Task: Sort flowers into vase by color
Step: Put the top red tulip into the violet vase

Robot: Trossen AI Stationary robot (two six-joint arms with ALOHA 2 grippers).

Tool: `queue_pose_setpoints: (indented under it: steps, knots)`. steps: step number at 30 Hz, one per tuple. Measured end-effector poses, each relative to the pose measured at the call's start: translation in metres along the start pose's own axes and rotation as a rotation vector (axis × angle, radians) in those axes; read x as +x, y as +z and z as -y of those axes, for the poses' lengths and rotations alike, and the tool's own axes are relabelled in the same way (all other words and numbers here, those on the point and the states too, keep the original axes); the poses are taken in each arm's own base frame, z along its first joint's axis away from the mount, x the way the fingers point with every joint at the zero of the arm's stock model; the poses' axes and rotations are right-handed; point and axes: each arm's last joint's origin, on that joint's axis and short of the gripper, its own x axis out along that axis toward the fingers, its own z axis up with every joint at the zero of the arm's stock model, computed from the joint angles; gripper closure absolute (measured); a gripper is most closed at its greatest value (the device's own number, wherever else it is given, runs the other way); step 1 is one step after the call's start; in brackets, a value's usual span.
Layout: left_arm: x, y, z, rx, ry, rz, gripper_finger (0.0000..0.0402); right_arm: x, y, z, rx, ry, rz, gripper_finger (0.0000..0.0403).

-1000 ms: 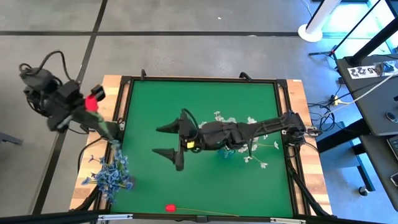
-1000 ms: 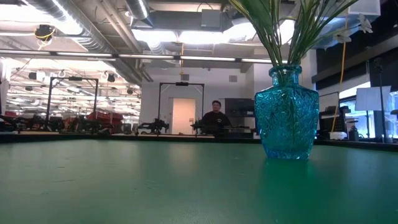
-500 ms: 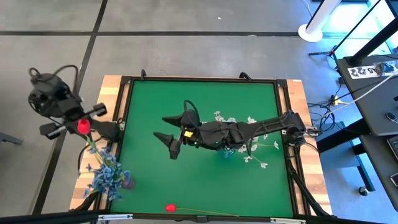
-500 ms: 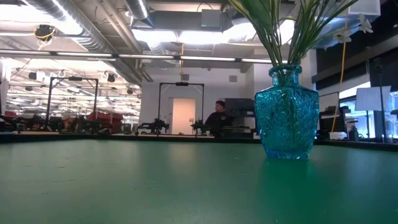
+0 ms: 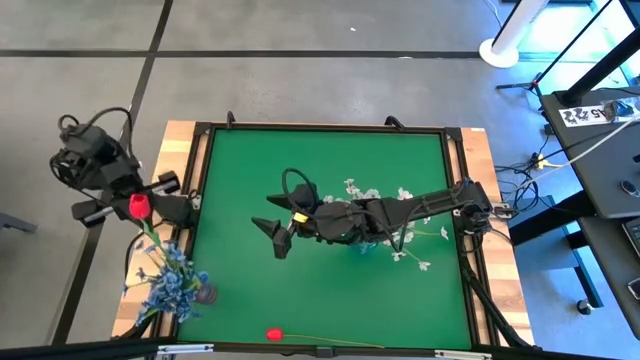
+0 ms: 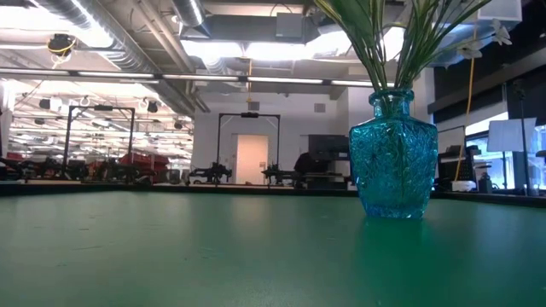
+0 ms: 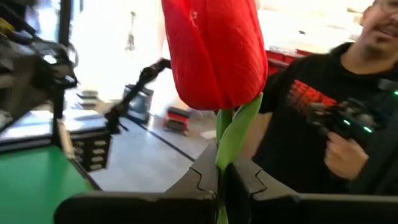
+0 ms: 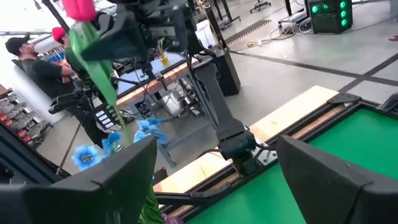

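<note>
My left gripper point(image 5: 135, 207) is raised beyond the table's left edge and shut on a red tulip point(image 5: 138, 205), whose head point(image 7: 214, 50) fills the left wrist view. A bunch of blue blossoms point(image 5: 170, 285) sits below it on the left wooden border. My right gripper point(image 5: 273, 235) is open and empty over the table's middle. A blue glass vase point(image 6: 394, 158) holds green stems and sprays of white blossoms point(image 5: 402, 194); the right arm partly hides it from above. A second red tulip point(image 5: 273, 334) lies flat by the near edge. My left gripper pinches the red tulip's green stem point(image 7: 225, 146) between its two fingers, just below the head. The head stands out past the fingertips. The rest of the stem point(image 5: 150, 238) trails down toward the blue bunch; whether its lower end touches anything, I cannot tell.
Green felt fills the table inside a wooden frame point(image 5: 480, 150). The right arm point(image 5: 420, 205) reaches from the right edge across the middle. A person in a black shirt point(image 7: 329, 124) stands near the left arm, outside the table. Cables and stands lie on the floor to the right.
My left gripper has carried the tulip toward the near edge and turned about, staying shut on the stem. My right gripper has rolled about its wrist over the table's middle and stayed open. The person seen far off in the low view has moved out of sight.
</note>
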Motion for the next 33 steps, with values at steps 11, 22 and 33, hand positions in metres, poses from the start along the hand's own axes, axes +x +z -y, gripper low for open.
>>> queue_pose_setpoints:
  steps: [11, 22, 33]
  knots:
    - [-0.011, -0.05, -0.01, -0.096, 0.041, 0.118, 0.04, 0.0, -0.003, 0.002, -0.019, -0.019, -0.029, 0.0072]
    - [-0.011, -0.069, -0.015, -0.118, -0.014, 0.11, 0.04, 0.0, -0.003, 0.003, -0.019, -0.02, -0.03, 0.0072]
    - [-0.031, -0.031, 0.011, 0.009, 0.008, 0.171, 0.04, 0.001, -0.002, 0.004, -0.019, -0.036, -0.018, 0.0072]
